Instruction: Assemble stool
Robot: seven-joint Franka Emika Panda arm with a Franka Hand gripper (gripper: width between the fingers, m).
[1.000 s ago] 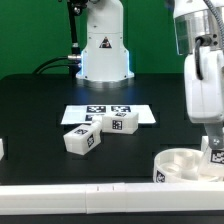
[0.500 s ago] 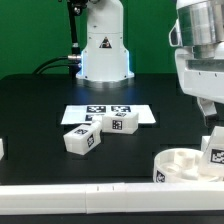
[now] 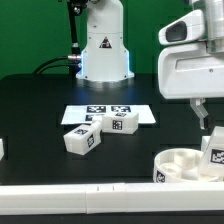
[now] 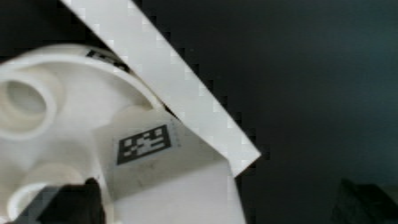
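**One leg in the seat, two loose**

So the single round seat (image 3: 183,162) sits at the exterior view's lower right, right beside the white rail (image 3: 90,200). One upright leg (image 3: 214,154) stands in it. Two others, the near leg (image 3: 83,139) and the far leg (image 3: 121,122), lie by the marker board (image 3: 145,116). The claw (image 3: 202,118) hangs above the seat, spread wide and holding nothing.

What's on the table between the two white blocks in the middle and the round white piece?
Nothing: in the exterior view, only bare black table separates the block legs from the round seat.
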